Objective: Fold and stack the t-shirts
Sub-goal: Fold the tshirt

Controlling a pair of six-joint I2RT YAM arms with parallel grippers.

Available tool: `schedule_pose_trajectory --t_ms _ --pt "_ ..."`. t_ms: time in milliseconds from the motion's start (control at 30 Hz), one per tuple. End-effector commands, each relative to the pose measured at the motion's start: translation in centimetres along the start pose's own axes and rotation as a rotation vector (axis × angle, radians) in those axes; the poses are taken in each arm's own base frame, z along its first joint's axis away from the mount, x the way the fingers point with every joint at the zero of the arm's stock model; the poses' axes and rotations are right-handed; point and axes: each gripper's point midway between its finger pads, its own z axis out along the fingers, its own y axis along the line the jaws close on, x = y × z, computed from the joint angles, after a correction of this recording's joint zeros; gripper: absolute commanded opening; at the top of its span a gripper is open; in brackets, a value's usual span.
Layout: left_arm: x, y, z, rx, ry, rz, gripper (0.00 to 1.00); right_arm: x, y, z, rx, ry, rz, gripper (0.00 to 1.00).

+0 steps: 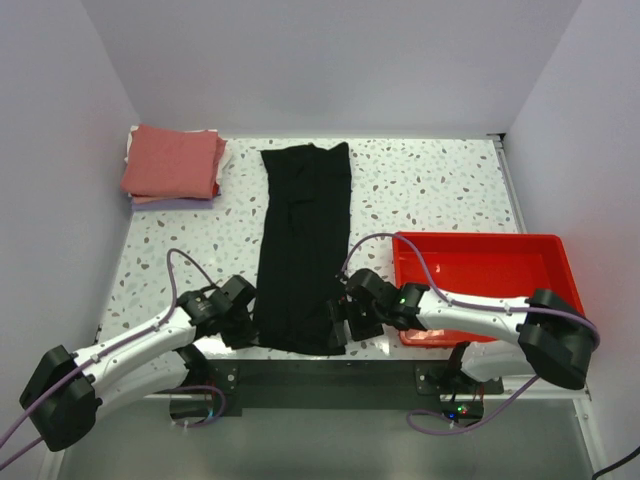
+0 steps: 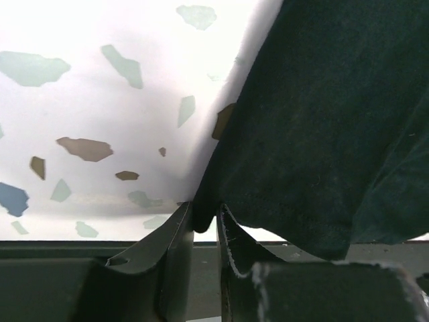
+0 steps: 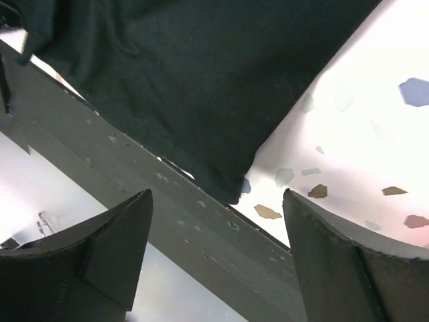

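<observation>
The black t-shirt [image 1: 303, 240] lies as a long folded strip down the middle of the table, its near end at the front edge. My left gripper [image 1: 243, 327] is at its near left corner, shut on the hem; the left wrist view shows the black cloth [image 2: 322, 134] pinched between my fingers [image 2: 175, 235]. My right gripper [image 1: 338, 325] is at the near right corner, open, its fingers [image 3: 114, 241] spread on either side of the shirt's corner [image 3: 234, 191] and not touching it. A folded salmon-red shirt [image 1: 172, 160] tops a stack at the far left.
A red plastic tray [image 1: 480, 285] stands at the right, close beside my right arm. Pale shirts [image 1: 165, 203] peek from under the salmon-red one. Walls enclose the table on three sides. The table's dark front rail [image 3: 167, 194] runs just under the shirt's near hem.
</observation>
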Motion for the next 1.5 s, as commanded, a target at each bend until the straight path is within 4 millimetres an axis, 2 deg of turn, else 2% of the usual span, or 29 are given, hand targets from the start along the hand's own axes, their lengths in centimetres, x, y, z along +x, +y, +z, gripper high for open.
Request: schedule_pose_trajectory --t_ms 0,67,100,133,167,200,300,333,433,467,533,667,833,1000,1067,1133,1233,1267,1333,1367,1400,1467 --pt "0.1 0.2 1.1 0.0 -0.003 0.022 0.24 0.3 0.6 0.7 -0.017 -0.003 0.009 0.78" --pt "0.1 0.3 1.3 -0.009 0.001 0.031 0.21 0.5 0.6 1.1 -0.013 0.004 0.013 0.74" --pt "0.1 0.5 1.4 -0.02 -0.001 0.035 0.15 0.6 0.4 1.4 0.004 0.004 0.013 0.7" --pt "0.0 0.5 1.4 -0.021 -0.005 0.041 0.02 0.7 0.3 1.5 0.012 0.004 0.014 0.68" --pt "-0.1 0.6 1.5 -0.025 -0.015 0.045 0.0 1.0 0.3 1.7 0.02 0.011 0.009 0.65" --pt "-0.3 0.5 1.5 -0.02 -0.021 0.047 0.0 1.0 0.2 1.9 0.035 0.005 0.008 0.56" --pt "-0.3 0.0 1.3 0.021 -0.029 0.047 0.0 1.7 -0.1 2.1 0.066 0.009 0.003 0.39" --pt "-0.3 -0.1 1.2 0.032 -0.03 0.047 0.0 1.5 -0.5 2.2 0.086 -0.004 0.004 0.28" --pt "0.1 -0.1 0.7 0.06 -0.021 0.045 0.0 1.7 -0.6 2.1 0.088 -0.009 0.014 0.15" --pt "0.7 -0.1 0.6 0.072 0.01 0.058 0.0 2.0 -0.2 2.1 0.065 0.001 0.01 0.08" --pt "1.1 -0.1 0.2 0.096 0.028 0.067 0.0 2.4 0.6 2.0 0.018 0.014 -0.02 0.0" --pt "1.6 -0.2 -0.7 0.111 0.047 0.062 0.0 3.6 2.3 0.8 -0.08 0.052 -0.031 0.0" --pt "2.0 -0.3 -1.3 0.138 0.063 0.03 0.0 4.9 2.1 0.1 -0.112 0.074 0.015 0.0" --pt "2.5 -0.9 -2.3 0.196 0.082 0.028 0.0 4.9 2.7 -0.6 -0.157 0.063 0.039 0.0" --pt "2.9 -1.2 -2.6 0.214 0.099 0.039 0.0 4.9 2.3 -0.8 -0.132 0.061 0.041 0.0" --pt "2.8 -1.4 -2.8 0.226 0.096 0.04 0.0 4.4 2.6 -1.4 -0.13 0.038 0.029 0.0" --pt "1.6 -2.5 -4.0 0.25 0.042 0.055 0.0 3.3 2.3 -2.4 -0.086 -0.012 0.013 0.0" --pt "0.8 -3.6 -5.1 0.283 0.012 0.06 0.0 2.7 2.0 -2.5 -0.064 -0.042 0.013 0.0" --pt "-0.6 -4.4 -5.8 0.297 -0.058 0.067 0.0 1.6 2.3 -3.1 -0.058 -0.083 0.0 0.0" --pt "-1.4 -5.6 -6.5 0.337 -0.096 0.07 0.0 1.0 2.2 -3.2 -0.056 -0.098 0.001 0.0" --pt "-1.9 -6.1 -6.4 0.34 -0.116 0.078 0.0 0.2 2.5 -3.5 -0.061 -0.116 0.0 0.0" --pt "-2.9 -8.2 -7.0 0.406 -0.153 0.092 0.0 -1.4 2.2 -3.9 -0.054 -0.155 -0.005 0.0"
